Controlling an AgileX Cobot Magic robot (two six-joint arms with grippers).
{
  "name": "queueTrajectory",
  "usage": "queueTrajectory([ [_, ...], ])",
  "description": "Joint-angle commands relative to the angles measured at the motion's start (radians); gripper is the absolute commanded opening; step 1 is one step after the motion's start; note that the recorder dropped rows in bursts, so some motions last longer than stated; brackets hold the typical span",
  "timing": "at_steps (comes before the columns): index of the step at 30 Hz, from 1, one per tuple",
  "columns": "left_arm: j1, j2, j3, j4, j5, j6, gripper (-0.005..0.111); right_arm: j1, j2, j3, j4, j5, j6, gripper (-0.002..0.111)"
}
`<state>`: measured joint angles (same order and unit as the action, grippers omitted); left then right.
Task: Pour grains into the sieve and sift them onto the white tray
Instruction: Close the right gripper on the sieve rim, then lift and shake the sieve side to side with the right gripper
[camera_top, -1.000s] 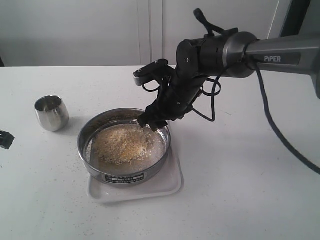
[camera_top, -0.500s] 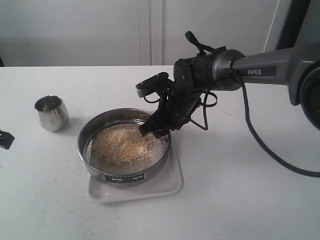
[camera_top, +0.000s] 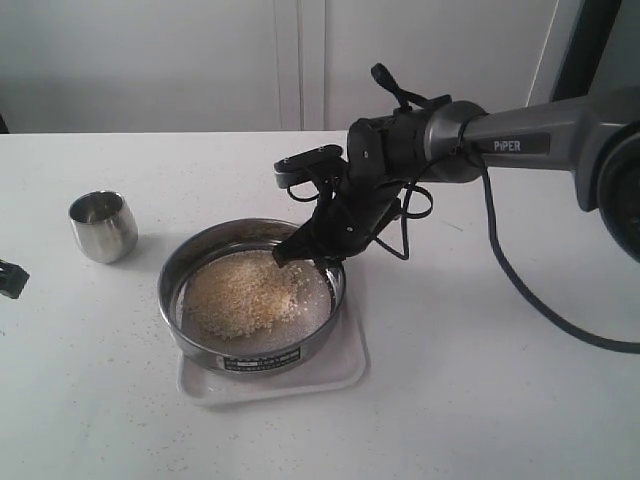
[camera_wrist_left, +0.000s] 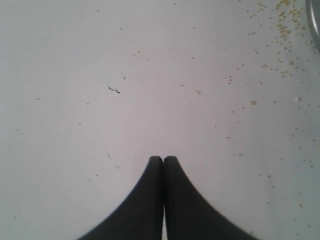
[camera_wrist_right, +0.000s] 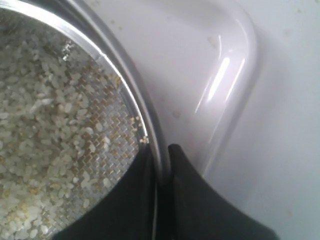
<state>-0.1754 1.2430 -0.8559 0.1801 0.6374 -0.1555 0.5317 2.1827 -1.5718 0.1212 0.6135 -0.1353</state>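
The rim of the sieve (camera_top: 200, 345) is pinched between the jaws of the right gripper (camera_wrist_right: 161, 162), with the grains (camera_top: 245, 290) heaped just inside and the white tray (camera_top: 348, 355) beneath. The left gripper (camera_wrist_left: 163, 159) is held closed above the counter (camera_wrist_left: 100, 50).

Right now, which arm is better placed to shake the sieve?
Right. The right claw is pinched on the rim of the sieve, which holds the grains over the white tray. The left claw is shut over the table, away from the sieve.
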Motion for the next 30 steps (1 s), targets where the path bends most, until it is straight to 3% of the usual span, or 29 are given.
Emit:
queueTrajectory([
  [1,-0.007,-0.010,0.007,-0.008,0.007,-0.001,0.000,-0.004,-0.025,-0.004,-0.012,-0.028,0.011,0.000],
  [12,-0.007,-0.010,0.007,-0.008,0.007,-0.001,0.000,-0.009,-0.048,-0.099,0.001,0.137,0.009,0.000],
  [19,-0.007,-0.010,0.007,-0.008,0.007,-0.001,0.000,-0.076,-0.058,-0.135,0.144,0.173,-0.022,0.000],
  [23,-0.007,-0.010,0.007,-0.008,0.007,-0.001,0.000,-0.073,-0.058,-0.135,0.145,0.243,-0.268,0.000],
  [26,-0.007,-0.010,0.007,-0.008,0.007,-0.001,0.000,-0.122,-0.058,-0.135,0.177,0.181,-0.079,0.000],
  [28,-0.007,-0.010,0.007,-0.008,0.007,-0.001,0.000,-0.121,-0.058,-0.135,0.271,0.204,-0.235,0.000],
  [30,-0.007,-0.010,0.007,-0.008,0.007,-0.001,0.000,-0.107,-0.058,-0.135,0.248,0.258,-0.402,0.000],
])
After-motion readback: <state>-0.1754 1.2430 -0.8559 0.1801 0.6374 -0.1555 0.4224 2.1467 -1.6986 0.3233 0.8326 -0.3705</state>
